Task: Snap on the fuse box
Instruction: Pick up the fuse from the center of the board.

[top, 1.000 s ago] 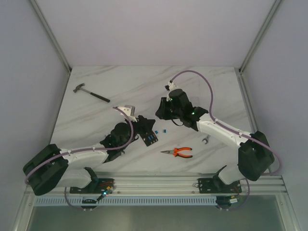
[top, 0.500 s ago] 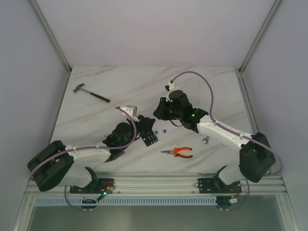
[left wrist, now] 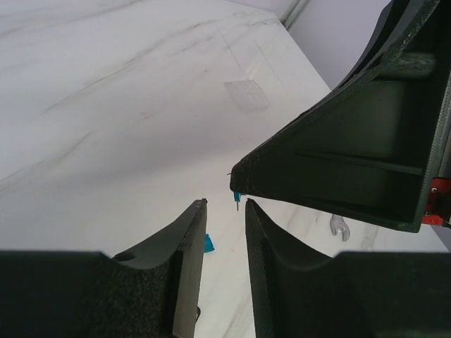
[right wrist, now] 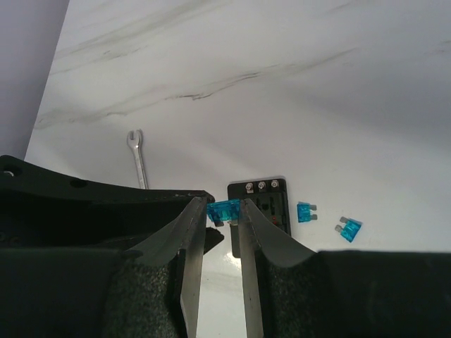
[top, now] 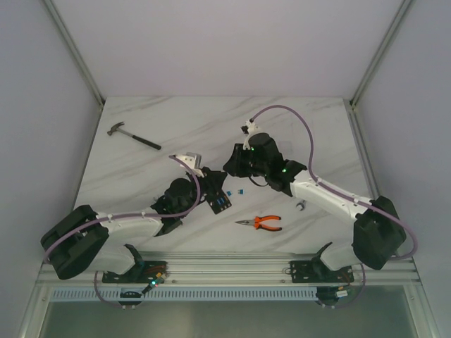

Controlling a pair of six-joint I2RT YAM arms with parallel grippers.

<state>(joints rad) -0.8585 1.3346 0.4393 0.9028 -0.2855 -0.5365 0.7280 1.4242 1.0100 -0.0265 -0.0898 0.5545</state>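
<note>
The fuse box (top: pixel 220 203), black with blue fuses on its face, lies flat on the table mid-front. In the right wrist view the fuse box (right wrist: pixel 271 203) sits just beyond the fingertips, partly hidden by them. My right gripper (right wrist: pixel 225 205) is shut on a small blue fuse (right wrist: pixel 225 210) and hovers above the box's far edge. My left gripper (top: pixel 210 189) is at the box's left side. Its jaws (left wrist: pixel 225 204) stand narrowly apart with the tip of the right gripper's fuse between them. The right gripper's black body (left wrist: pixel 366 155) hangs above it. No fuse box shows in the left wrist view.
Two loose blue fuses (right wrist: pixel 304 211) (right wrist: pixel 349 229) lie right of the box, and another fuse (left wrist: pixel 208 243) shows by my left finger. Orange-handled pliers (top: pixel 261 223) lie near the front, a small wrench (top: pixel 301 205) to the right, and a hammer (top: pixel 132 136) at the far left.
The left jaws have narrowed and the left arm has edged forward to the right toward the box. The right gripper with the fuse has drifted slightly left.
</note>
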